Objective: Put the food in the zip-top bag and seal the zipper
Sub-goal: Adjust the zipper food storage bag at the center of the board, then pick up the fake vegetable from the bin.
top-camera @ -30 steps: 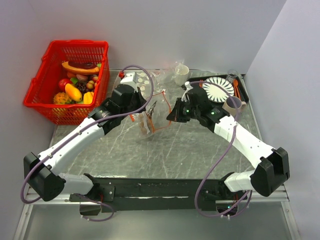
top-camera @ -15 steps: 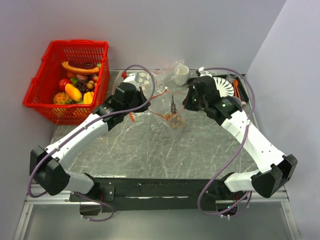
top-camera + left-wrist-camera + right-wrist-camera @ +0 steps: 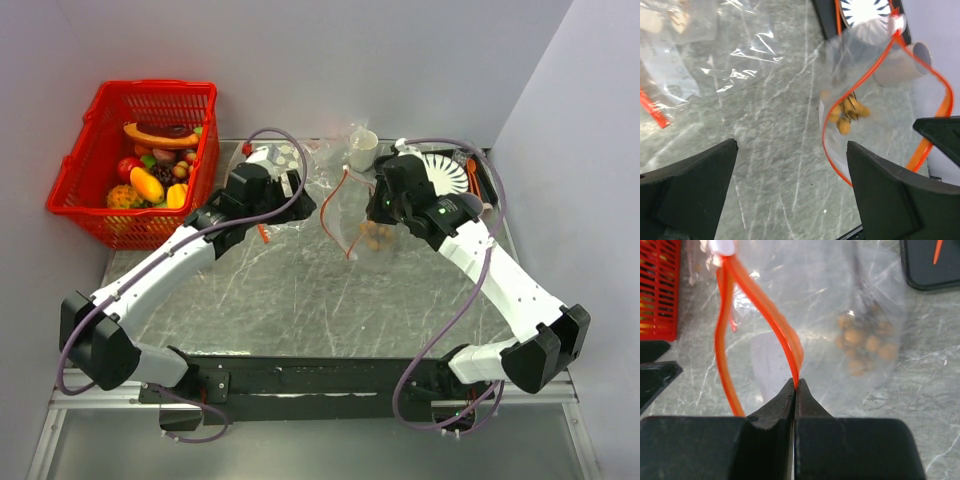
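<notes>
Grey table (image 3: 300,290), clear zip-top bag (image 3: 358,208) w/ food (image 3: 865,345), orange zipper (image 3: 796,360) open.

The food (image 3: 865,342) in the zip-top bag (image 3: 815,290) is a blur of little brown lumps; I cannot tell what kind. The zipper (image 3: 787,340) loops up to a white blur I cannot make out. The red basket (image 3: 657,285) is cut off at that view's left edge. From the left wrist, the striped plate (image 3: 865,12) runs off the top, a cup (image 3: 917,52) sits partly behind the bag, and the fingers of the left gripper (image 3: 790,185) run off the bottom.
</notes>
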`<state>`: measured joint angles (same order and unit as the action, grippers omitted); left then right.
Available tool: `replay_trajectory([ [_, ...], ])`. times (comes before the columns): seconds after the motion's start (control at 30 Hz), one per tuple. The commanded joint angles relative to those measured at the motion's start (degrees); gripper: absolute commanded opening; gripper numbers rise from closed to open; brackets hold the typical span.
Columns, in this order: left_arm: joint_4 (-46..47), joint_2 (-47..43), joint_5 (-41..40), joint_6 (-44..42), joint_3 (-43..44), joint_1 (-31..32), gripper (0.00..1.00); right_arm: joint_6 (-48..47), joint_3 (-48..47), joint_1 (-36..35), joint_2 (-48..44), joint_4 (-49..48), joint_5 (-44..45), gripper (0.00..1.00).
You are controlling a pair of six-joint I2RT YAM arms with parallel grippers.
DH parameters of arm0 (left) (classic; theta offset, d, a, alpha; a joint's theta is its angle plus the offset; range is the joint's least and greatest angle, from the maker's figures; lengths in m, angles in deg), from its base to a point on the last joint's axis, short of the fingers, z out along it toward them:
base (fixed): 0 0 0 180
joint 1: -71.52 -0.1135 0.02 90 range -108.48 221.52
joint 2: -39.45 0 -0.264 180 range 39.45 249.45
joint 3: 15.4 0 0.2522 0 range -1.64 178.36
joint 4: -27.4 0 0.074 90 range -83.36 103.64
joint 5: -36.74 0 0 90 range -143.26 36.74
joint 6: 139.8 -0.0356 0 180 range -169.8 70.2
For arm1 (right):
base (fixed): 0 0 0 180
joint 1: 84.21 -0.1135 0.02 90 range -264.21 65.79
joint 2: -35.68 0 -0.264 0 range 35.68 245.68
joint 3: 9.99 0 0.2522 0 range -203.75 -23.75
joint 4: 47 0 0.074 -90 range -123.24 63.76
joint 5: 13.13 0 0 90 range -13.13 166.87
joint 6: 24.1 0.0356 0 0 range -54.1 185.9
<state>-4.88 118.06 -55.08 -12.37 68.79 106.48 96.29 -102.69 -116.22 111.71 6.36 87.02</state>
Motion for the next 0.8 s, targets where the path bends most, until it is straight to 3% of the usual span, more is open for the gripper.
replay_trajectory([
  [0.0, -5.2, -3.89, -4.76, -2.45, 6.28, -0.77, 0.99, 0.55, 1.59, -0.16, 0.61, -4.87, -0.92, 0.0],
  [0.17, -10.91, -7.94, -8.63, -3.77, 9.37, -4.37, 0.99, -0.42, 0.45, -0.16, 2.19, -4.88, -1.89, 0.0],
  [0.27, -13.2, -10.66, -9.25, -5.87, 10.6, -10.24, 0.99, -0.6, 0.36, -0.16, 2.72, -5.31, -2.59, 0.0],
  [0.4, -16.63, -11.2, -9.07, -7.98, 16.12, -23.67, 0.99, -0.42, 0.71, -0.16, 2.63, -5.93, -3.73, 0.0],
  [0.6, -19.7, -5.32, -6.27, -9.92, 23.25, -39.76, 0.99, -0.6, 0.63, -0.33, 2.98, -5.67, -6.11, 0.0],
  [0.77, -19.18, 0.65, -6.17, -10.97, 24.92, -45.5, 0.99, -0.86, 0.1, -0.69, 3.34, -4.18, -6.55, 0.0],
])
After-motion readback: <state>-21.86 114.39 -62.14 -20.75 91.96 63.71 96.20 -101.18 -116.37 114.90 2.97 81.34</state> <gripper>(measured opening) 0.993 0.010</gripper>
